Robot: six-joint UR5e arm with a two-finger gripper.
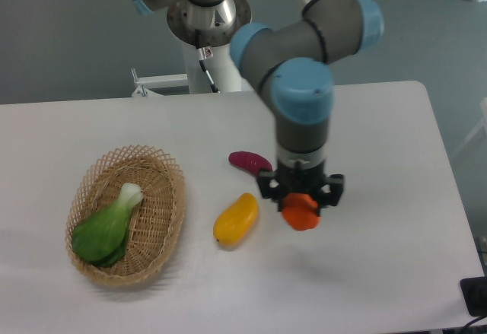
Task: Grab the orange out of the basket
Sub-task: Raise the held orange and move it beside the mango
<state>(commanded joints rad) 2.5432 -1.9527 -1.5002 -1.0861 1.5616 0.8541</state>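
pincer (301, 201) clenched on the orange (301, 211), held above the table (380, 159), well right of the basket (169, 189) | handling: likely light, firm, glossy so slip-prone | hold: across its widest middle, as it appears gripped

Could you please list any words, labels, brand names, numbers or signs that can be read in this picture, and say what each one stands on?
None: no readable text shows anywhere.
The arm, the claw shut on the orange, the basket, the yellow fruit, the purple vegetable, the green vegetable and the table carry no visible lettering.
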